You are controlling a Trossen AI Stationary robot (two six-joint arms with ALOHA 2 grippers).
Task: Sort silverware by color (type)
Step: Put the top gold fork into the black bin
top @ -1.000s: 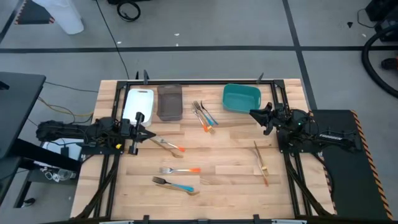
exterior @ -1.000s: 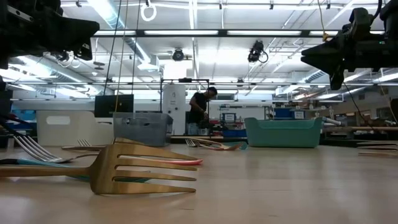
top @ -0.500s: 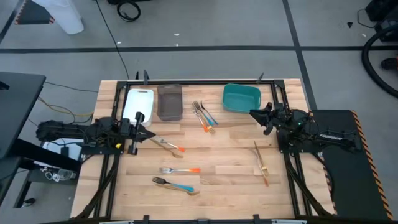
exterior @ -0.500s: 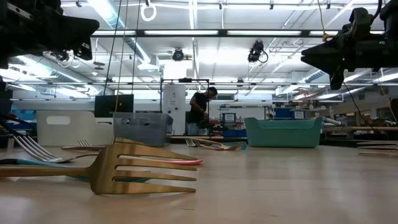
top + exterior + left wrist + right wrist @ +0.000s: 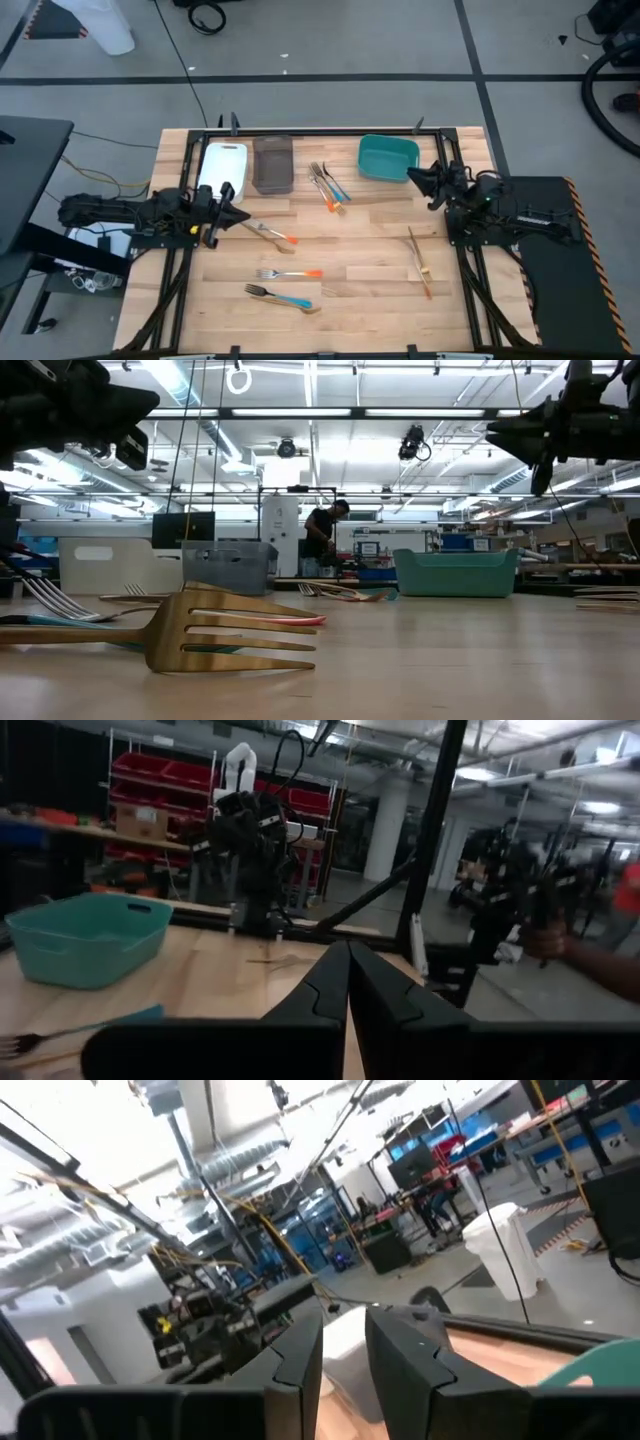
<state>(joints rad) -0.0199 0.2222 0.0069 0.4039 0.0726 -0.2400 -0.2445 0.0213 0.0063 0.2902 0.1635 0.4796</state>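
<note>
Silverware (image 5: 285, 273) is strewn lengthwise across the table (image 5: 370, 290), mostly crosswise-pointing. Left gripper (image 5: 226, 192) is closed, empty; right gripper (image 5: 414, 176) is parted, empty.

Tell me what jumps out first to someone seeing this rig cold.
Probably the silverware scattered over the wooden table: a cluster of forks near the far edge, an orange-handled fork and a blue-handled fork nearer the front, and gold-coloured utensils on the right. Along the far edge sit a white bin, a grey-brown bin and a teal bin. Both arms hang off the table, holding nothing: left pincer shut, right pincer slightly parted by the teal bin.
</note>
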